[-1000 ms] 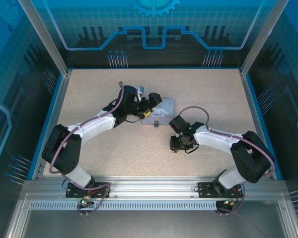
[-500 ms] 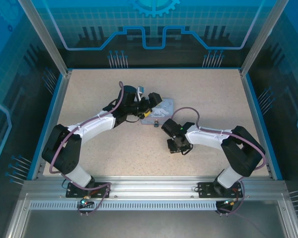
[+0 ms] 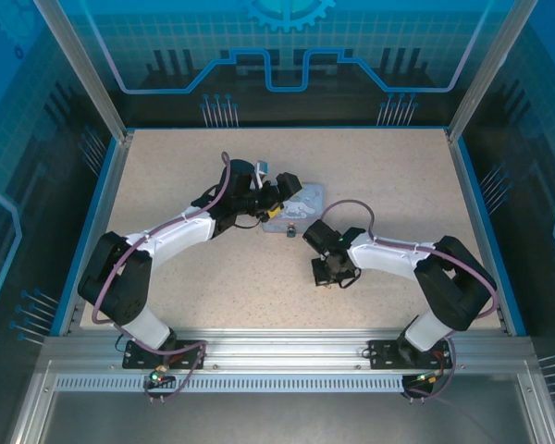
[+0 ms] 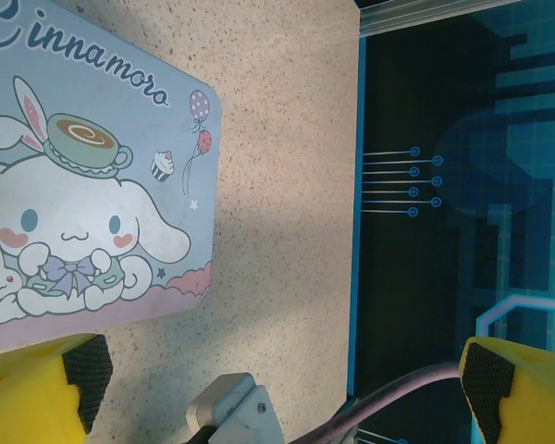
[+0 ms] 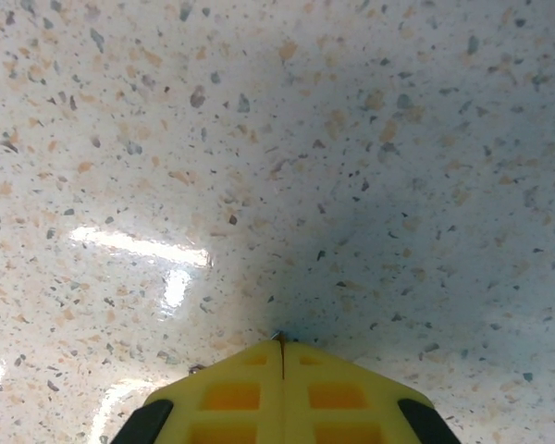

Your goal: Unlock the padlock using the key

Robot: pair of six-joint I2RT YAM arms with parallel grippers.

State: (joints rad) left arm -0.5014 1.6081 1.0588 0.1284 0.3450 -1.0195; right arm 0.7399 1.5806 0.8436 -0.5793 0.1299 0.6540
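Bare table point(image 3: 398, 166) lies open across the upper left and upper right of the overhead view. Mid-frame, the blue tin point(image 3: 307, 197) and left gripper point(image 3: 277, 201) crowd together; the right arm point(image 3: 398, 254) bars the lower right.

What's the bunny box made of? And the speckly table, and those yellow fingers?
The box looks like thin painted tin: smooth printed lid, rounded corner, though coated card is possible. The table looks like glossy speckled laminate or stone: bright glare spots on it. The yellow fingers look like moulded plastic, matte, with square pockets.
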